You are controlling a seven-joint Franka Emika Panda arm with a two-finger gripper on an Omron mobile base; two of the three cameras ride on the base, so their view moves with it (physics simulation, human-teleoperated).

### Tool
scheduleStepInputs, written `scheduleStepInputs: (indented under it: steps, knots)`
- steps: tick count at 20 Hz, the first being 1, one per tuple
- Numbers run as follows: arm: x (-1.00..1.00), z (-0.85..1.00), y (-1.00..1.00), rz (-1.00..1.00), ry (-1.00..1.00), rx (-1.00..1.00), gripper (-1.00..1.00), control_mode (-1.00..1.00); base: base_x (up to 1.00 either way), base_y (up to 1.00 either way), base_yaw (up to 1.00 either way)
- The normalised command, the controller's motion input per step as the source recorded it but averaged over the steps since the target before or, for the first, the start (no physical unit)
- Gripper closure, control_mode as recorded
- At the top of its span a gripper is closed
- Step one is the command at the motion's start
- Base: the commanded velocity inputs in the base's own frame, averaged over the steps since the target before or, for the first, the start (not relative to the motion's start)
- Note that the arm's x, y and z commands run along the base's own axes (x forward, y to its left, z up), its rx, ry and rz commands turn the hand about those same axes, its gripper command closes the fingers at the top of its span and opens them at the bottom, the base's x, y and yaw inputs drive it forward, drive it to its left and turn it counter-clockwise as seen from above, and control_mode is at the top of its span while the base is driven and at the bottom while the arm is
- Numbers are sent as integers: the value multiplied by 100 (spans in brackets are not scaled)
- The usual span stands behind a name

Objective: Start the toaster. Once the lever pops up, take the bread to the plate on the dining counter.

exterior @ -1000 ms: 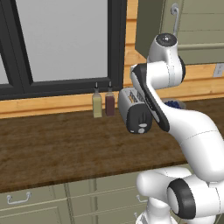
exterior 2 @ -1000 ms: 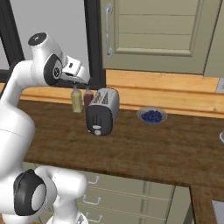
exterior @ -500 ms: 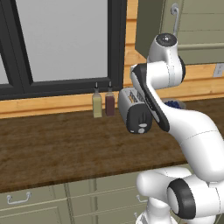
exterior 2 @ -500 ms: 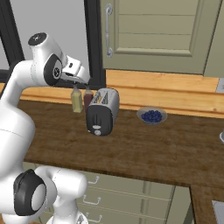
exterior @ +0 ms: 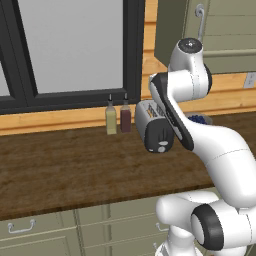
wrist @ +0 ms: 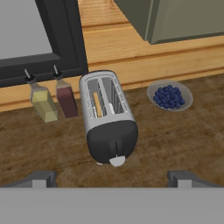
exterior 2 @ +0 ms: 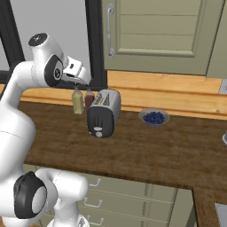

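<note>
The silver toaster (wrist: 108,118) lies lengthwise on the dark wood counter (wrist: 175,135), its black end panel facing me and the lever (wrist: 117,161) at that end. A pale slice of bread (wrist: 97,104) sits in the left slot. My gripper (wrist: 112,177) hovers above and in front of the toaster, open, with nothing between its fingertips (wrist: 41,177). In the left base view the toaster (exterior: 155,127) (exterior 2: 104,113) stands just past the arm, and the hand (exterior 2: 75,72) hangs above and to its right; in the right base view the hand hangs above and to its left. The plate and the dining counter are out of view.
Two small bottles, yellow (wrist: 42,103) and dark red (wrist: 65,98), stand left of the toaster by the window frame (wrist: 65,39). A bowl of blueberries (wrist: 169,96) sits to the right. A wall cabinet (exterior 2: 155,35) hangs above. Drawers (exterior 2: 115,199) are below the counter.
</note>
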Motion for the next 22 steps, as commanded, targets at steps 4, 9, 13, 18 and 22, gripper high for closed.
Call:
scheduleStepInputs:
  steps: [4,9,13,18,22]
  knots:
    - [0,0,0,0,0,0,-100,-100,0,0,0]
    - [0,0,0,0,0,0,-100,-100,0,0,0]
    - [0,0,0,0,0,0,-100,-100,0,0,0]
    - [0,0,0,0,0,0,-100,-100,0,0,0]
    - [0,0,0,0,0,0,-100,-100,0,0,0]
